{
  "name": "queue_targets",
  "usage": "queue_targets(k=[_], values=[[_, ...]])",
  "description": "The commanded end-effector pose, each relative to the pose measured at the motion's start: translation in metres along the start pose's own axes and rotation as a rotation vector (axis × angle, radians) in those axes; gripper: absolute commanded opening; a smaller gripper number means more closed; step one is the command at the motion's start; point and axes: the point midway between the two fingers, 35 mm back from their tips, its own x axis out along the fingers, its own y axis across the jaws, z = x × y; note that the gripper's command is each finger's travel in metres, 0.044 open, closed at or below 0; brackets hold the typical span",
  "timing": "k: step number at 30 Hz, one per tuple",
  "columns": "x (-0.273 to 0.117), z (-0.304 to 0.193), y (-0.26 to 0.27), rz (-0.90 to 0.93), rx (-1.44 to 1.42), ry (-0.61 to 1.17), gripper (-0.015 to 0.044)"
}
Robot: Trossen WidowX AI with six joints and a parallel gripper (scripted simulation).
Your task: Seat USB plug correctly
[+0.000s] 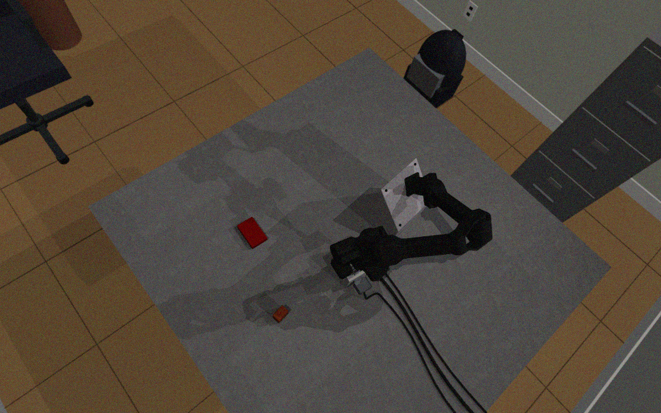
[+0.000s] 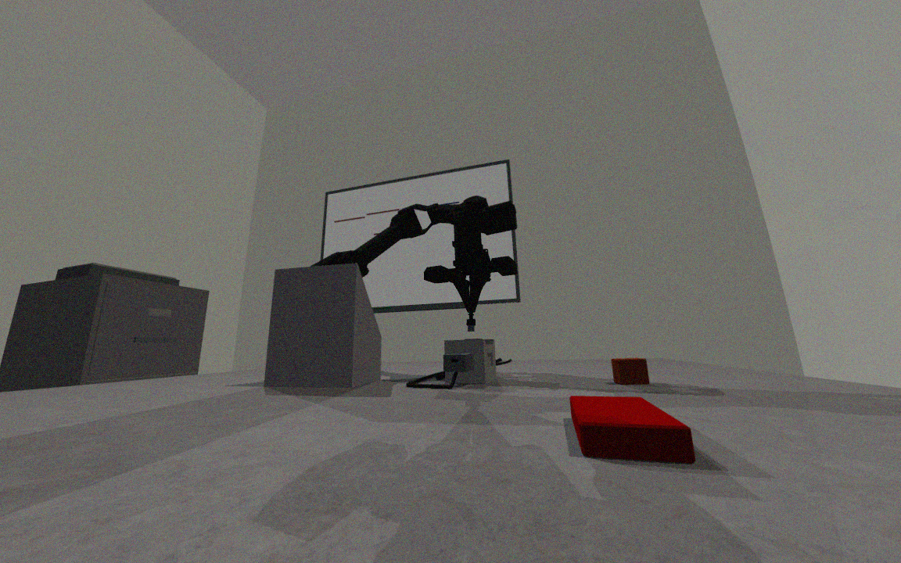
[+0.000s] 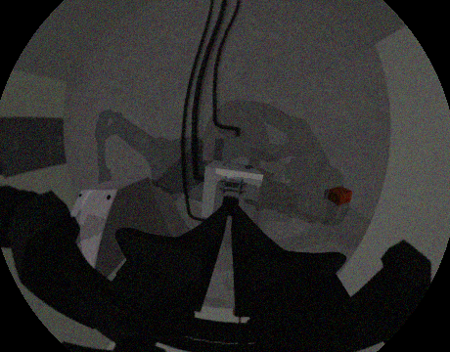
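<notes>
My gripper points straight down and is shut on the USB plug, a small black body with a grey metal end facing down. The plug hangs upright above the power cube, and the exterior view shows a small gap between the metal end and the cube's top. The pale grey cube also shows in the top view, partly under the arm. In the wrist view the fingertips and plug cover part of the cube's top. I cannot tell which way round the plug is.
A red box and a small orange block lie on the table. A large slanted block stands near the arm's base. Several black cables run from around the cube across the table.
</notes>
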Motion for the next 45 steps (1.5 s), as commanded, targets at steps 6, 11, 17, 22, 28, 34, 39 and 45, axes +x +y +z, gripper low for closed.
queue_targets(k=[6, 11, 17, 22, 28, 34, 39, 45], values=[[0.0016, 0.0009, -0.0003, -0.001, 0.0, -0.013, 0.0], [0.0021, 0.0012, -0.0003, -0.001, 0.0, -0.017, 0.0], [0.0029, 0.0015, -0.0004, -0.001, 0.0, -0.023, 0.0], [0.0035, 0.0018, -0.0004, -0.001, -0.001, -0.027, 0.0], [0.0042, 0.0022, -0.0004, -0.001, -0.001, -0.032, 0.0], [0.0049, 0.0026, -0.0005, -0.001, -0.001, -0.037, 0.0], [0.0055, 0.0029, -0.0005, -0.001, -0.002, -0.042, 0.0], [0.0062, 0.0033, -0.0006, -0.001, -0.002, -0.047, 0.0]])
